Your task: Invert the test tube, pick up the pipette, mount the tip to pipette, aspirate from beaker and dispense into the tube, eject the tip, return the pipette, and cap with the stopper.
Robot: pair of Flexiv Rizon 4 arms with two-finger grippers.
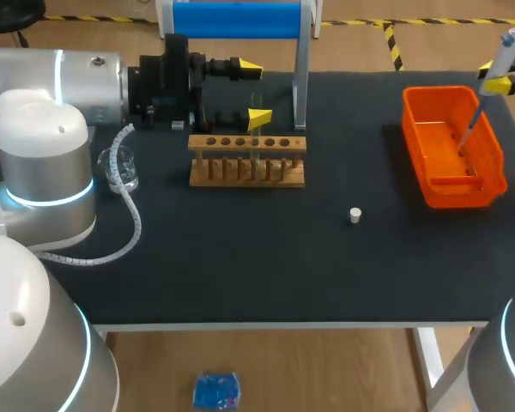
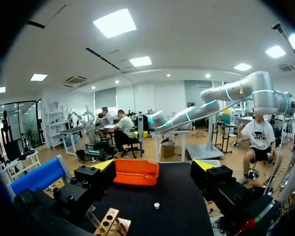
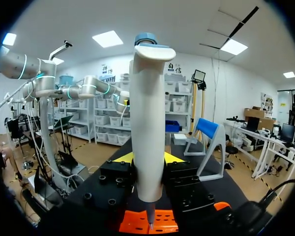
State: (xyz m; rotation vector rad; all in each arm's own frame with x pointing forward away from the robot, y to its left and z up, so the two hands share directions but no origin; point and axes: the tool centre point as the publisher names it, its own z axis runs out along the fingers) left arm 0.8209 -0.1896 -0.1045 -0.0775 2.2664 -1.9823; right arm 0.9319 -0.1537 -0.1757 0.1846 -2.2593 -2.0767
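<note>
Pipette end faint inside orange bin

The black table bears a wooden rack, orange bin and blue-topped stand.

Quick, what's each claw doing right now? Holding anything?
Left gripper: open, holding nothing.
Right gripper: closed on the pipette.
</note>
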